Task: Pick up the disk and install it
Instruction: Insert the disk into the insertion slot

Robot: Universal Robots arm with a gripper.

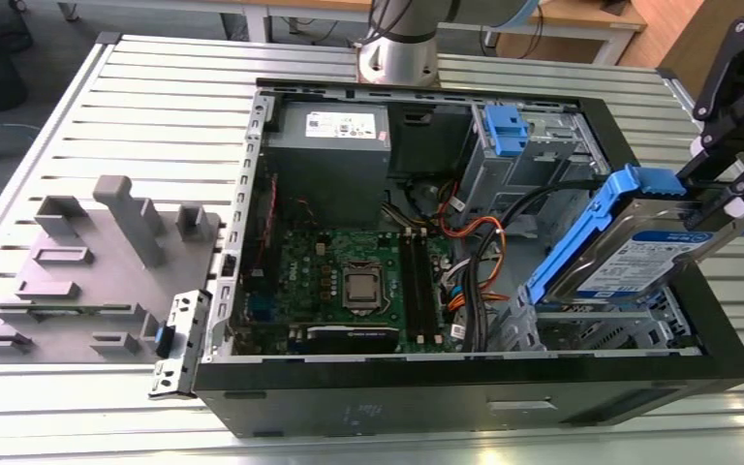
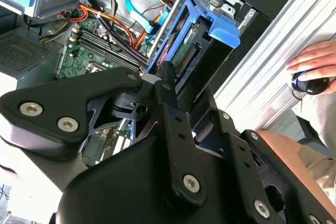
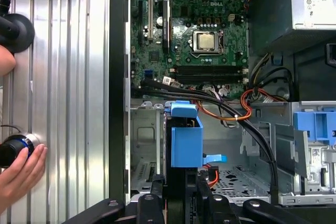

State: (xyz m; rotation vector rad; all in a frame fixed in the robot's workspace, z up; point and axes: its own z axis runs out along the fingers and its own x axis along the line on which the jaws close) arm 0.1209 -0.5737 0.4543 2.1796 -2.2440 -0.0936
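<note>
The disk, a silver-grey drive with a white-and-blue label and blue side rails, hangs tilted over the front right corner of the open computer case at the exterior view's right. My gripper is shut on its upper end, the black fingers clamping the drive from both flat sides. In the second wrist view the disk points its blue end tab up and away from the metal drive bay. The first wrist view looks along the disk's blue edge, held by the gripper above the bay floor.
Inside the case lie the motherboard, a grey power-supply box, orange and black cables and a tall blue clip. A grey fixture block stands at the exterior view's left. A person's hand rests on the slatted table.
</note>
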